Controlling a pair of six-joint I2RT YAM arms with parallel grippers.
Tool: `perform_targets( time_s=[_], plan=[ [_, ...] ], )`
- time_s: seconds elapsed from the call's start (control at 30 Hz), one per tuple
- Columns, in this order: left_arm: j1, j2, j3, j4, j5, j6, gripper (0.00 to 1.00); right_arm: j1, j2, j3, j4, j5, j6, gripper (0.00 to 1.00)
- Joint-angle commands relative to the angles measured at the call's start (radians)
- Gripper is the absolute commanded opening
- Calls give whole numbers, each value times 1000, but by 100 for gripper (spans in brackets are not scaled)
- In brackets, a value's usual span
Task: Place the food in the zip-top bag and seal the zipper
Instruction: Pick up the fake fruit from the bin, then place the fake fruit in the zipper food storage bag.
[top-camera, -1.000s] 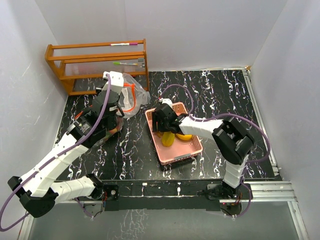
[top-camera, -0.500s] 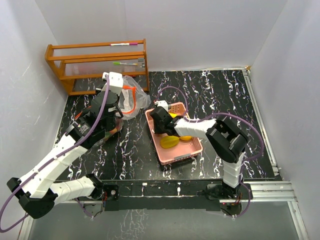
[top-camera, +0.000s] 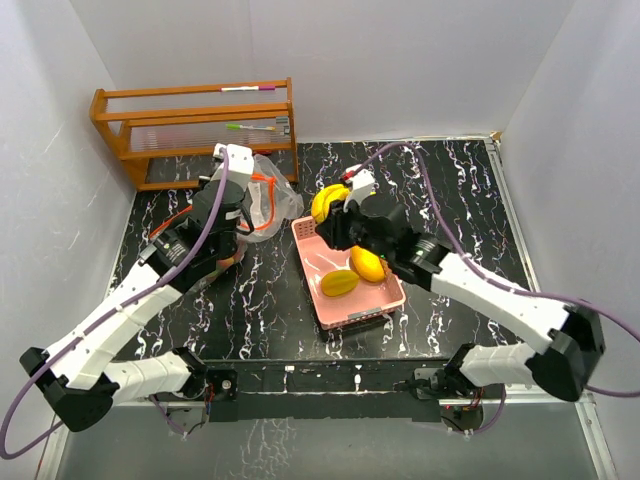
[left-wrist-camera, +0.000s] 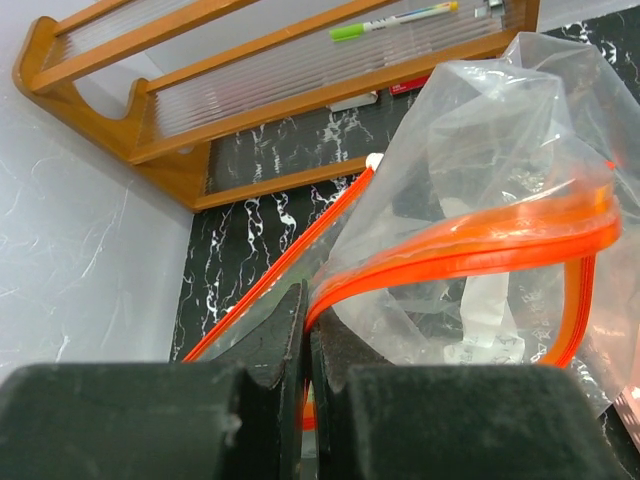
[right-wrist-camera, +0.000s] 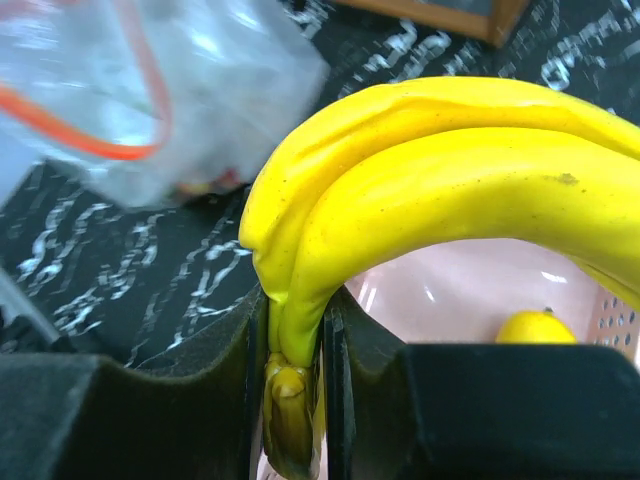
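Observation:
My right gripper is shut on the stem end of a bunch of yellow bananas and holds it above the far left corner of the pink basket; the bunch fills the right wrist view. A yellow-orange mango and a yellow starfruit lie in the basket. The clear zip-top bag with an orange zipper lies to the left, its mouth held open. My left gripper is shut on the bag's orange zipper rim. Strawberries and green pieces do not show clearly.
A wooden rack with markers stands at the back left, just behind the bag. White walls close in the black marble table on the left, back and right.
My right gripper has risen out of the basket with the bananas and moved back and a little right. The right arm has straightened out. The left gripper stays on the bag.

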Motion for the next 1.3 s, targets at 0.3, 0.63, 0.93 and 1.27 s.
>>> perform_targets(
  time_s=[0.3, 0.63, 0.93, 1.27],
  plan=[
    [5, 49, 111, -72, 158, -77, 0, -3, -350, -21, 172, -732, -147, 8],
    [5, 35, 127, -76, 327, -161, 0, -3, -354, -38, 541, -1166, 31, 8],
    [5, 48, 145, -34, 444, -199, 0, -3, -302, -51, 733, -1262, 150, 8],
    [5, 45, 195, -9, 534, -222, 0, -8, -253, -93, 827, -1244, 196, 8]
  ],
)
